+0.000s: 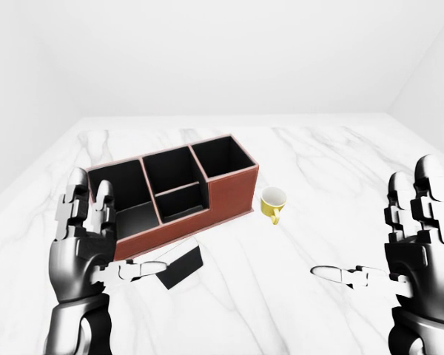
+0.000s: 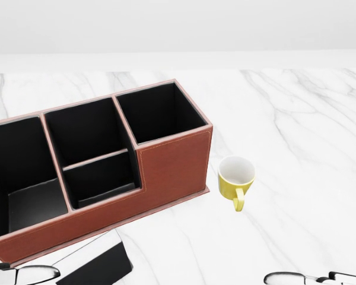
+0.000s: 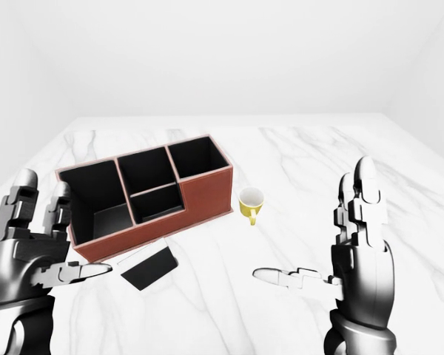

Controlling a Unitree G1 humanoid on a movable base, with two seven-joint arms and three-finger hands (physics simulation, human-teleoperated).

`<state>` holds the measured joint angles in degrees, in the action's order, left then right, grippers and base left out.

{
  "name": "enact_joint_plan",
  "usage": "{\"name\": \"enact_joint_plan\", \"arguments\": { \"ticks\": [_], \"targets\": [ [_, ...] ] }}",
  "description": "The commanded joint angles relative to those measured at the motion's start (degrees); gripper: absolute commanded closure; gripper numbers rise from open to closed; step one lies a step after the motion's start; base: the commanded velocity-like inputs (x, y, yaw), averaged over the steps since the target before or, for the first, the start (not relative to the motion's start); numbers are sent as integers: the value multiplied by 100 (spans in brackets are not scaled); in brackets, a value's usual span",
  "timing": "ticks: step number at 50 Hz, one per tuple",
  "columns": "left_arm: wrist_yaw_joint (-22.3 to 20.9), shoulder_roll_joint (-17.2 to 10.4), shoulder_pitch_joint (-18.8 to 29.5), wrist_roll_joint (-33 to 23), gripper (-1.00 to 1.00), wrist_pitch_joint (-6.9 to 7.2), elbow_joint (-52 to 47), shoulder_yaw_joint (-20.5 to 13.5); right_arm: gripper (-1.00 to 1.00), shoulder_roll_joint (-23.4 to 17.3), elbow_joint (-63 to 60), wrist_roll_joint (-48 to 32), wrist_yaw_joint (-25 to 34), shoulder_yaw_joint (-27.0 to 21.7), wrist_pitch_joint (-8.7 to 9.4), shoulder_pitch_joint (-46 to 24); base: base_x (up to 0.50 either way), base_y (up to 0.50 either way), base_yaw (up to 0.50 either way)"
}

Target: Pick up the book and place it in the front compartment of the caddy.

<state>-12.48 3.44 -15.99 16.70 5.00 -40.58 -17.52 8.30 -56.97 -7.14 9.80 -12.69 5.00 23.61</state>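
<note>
The caddy [image 1: 229, 194] is a red-brown box with black compartments, standing left of centre on the white marble table [image 1: 325, 155]. The book [image 1: 182, 268], flat and black with a white part, lies on the table just below the caddy's long low wall; it also shows in the right-eye view [image 3: 149, 268]. My left hand [image 1: 107, 229] is open and upright at the lower left, its thumb pointing at the book's left edge; I cannot tell if it touches. My right hand [image 1: 377, 222] is open and empty at the lower right, well apart from both.
A yellow mug [image 1: 274, 203] stands on the table just right of the caddy's right end. The table's far edge meets plain white walls.
</note>
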Motion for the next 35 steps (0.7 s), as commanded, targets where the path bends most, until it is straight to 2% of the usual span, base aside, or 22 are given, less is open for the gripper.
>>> {"name": "enact_joint_plan", "arguments": {
  "ticks": [1, 10, 18, 35],
  "targets": [
    [-27, 3, -25, -8, -100, 0, 23, 10, -100, -12, 22, 1, -7, 32, 0, 17, 50, -18, 0],
    [-44, 6, -35, 0, -100, 0, 54, -7, -100, -21, 45, 39, -14, 54, 0, 27, 38, -12, 0],
    [-49, 12, -36, -1, -100, 0, 64, -11, -100, -17, 52, 85, -28, 43, 0, 29, 22, -47, 0],
    [-56, 23, -56, 2, -100, 0, 47, -24, -100, -25, 64, 93, -55, 52, 0, 31, 15, -5, 0]
  ]
}}
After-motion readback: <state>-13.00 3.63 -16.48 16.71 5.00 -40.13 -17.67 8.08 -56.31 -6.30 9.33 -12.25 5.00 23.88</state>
